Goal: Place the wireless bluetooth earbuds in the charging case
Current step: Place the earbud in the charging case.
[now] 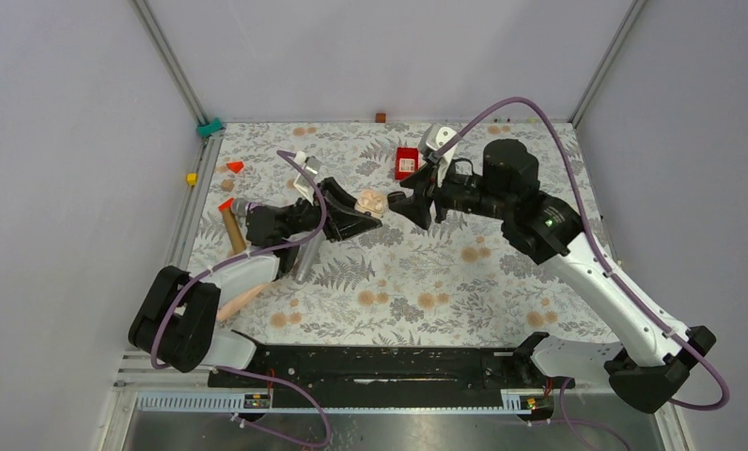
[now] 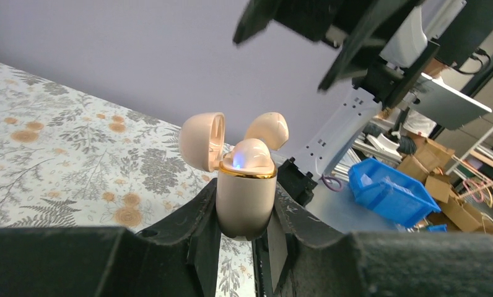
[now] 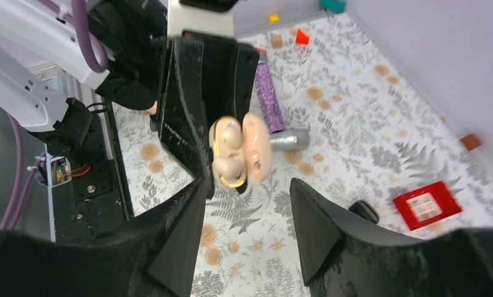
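The charging case [image 2: 245,198] that I see is cream-pink with a gold rim, not black. My left gripper [image 2: 245,201] is shut on its body and holds it above the table. Its lid [image 2: 200,141] stands open to the left. One cream earbud [image 2: 247,154] sits in the case with a blue light glowing on it. A second rounded cream earbud [image 2: 267,129] sticks up behind it. From above, the case [image 1: 370,201] lies between both grippers. My right gripper [image 1: 410,207] is open and empty just right of it. In the right wrist view the case [image 3: 226,162] is ahead of the right gripper [image 3: 247,185], apart from it.
A red square box [image 1: 406,162] lies behind the grippers, with a small black oval thing [image 3: 363,211] beside it. A purple glitter cylinder [image 3: 269,99] lies under the left arm. A brown stick [image 1: 231,230], a red block [image 1: 235,166] and a yellow cube [image 1: 192,178] sit at the left.
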Action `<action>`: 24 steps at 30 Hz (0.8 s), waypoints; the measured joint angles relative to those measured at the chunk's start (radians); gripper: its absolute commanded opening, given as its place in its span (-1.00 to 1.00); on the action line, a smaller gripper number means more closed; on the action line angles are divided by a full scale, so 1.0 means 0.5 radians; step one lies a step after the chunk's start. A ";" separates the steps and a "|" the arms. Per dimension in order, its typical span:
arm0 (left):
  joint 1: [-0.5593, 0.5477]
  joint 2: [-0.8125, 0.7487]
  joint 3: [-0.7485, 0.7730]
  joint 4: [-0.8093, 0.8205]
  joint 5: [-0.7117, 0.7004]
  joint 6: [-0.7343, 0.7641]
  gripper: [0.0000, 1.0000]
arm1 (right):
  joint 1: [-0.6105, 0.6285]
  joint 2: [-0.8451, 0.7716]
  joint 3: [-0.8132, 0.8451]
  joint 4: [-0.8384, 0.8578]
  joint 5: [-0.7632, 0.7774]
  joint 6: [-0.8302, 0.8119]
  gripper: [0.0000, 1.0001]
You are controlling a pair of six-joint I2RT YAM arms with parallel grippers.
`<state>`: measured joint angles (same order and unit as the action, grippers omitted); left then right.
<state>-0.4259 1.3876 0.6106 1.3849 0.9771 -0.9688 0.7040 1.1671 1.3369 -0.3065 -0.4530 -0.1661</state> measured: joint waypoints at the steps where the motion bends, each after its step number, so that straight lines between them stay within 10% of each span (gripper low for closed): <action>1: -0.014 -0.010 0.000 0.004 0.019 0.010 -1.00 | 0.000 -0.005 0.037 -0.022 -0.001 -0.028 0.21; 24: -0.226 0.021 0.018 0.026 0.327 0.060 -1.00 | 0.014 -0.018 0.281 -0.839 -0.719 -1.216 -0.02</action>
<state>-0.5388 1.3983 0.6197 1.3979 1.1404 -0.9386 0.7113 1.1580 1.4773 -0.7261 -0.8127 -0.7742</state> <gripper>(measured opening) 0.287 0.500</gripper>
